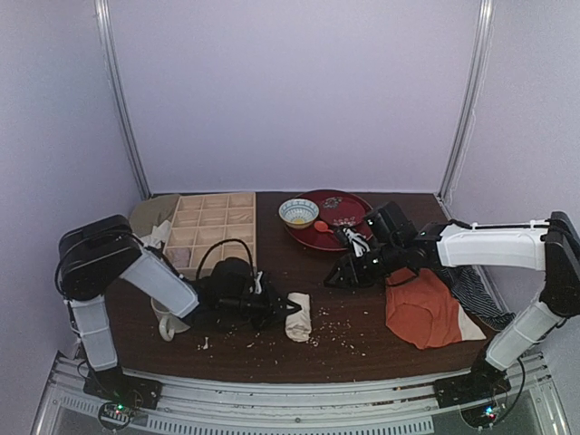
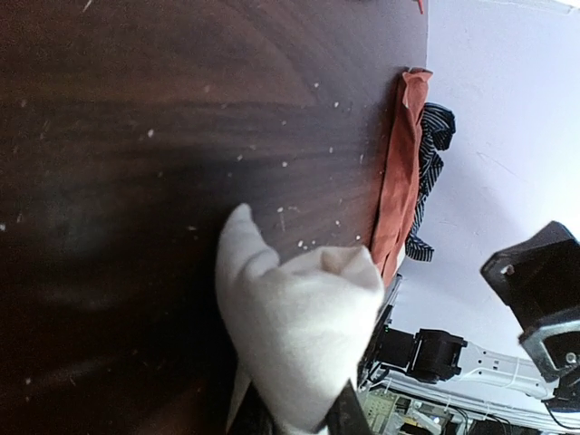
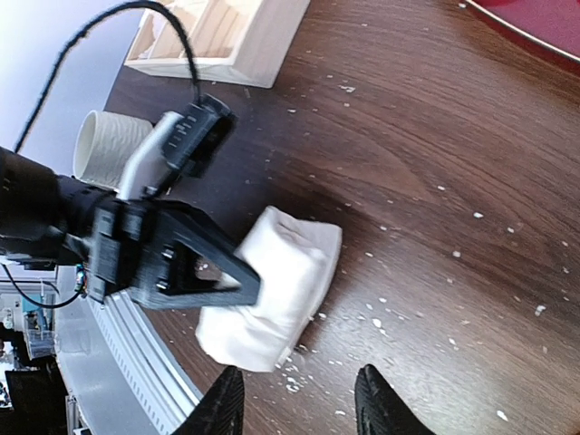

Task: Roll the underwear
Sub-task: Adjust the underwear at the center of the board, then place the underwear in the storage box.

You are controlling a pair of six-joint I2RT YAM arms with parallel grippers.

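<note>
Top external view had the underwear rolled on the table, long axis running near-to-far, left gripper right against its left side. Couldn't tell if that one was pinching it; right gripper hung spread and empty, farther off to the right.

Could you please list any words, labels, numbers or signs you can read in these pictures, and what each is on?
None can be read.
The rolled underwear shows no label in any view.
The pale marks on the red plate are too blurred to tell whether they are writing.
</note>
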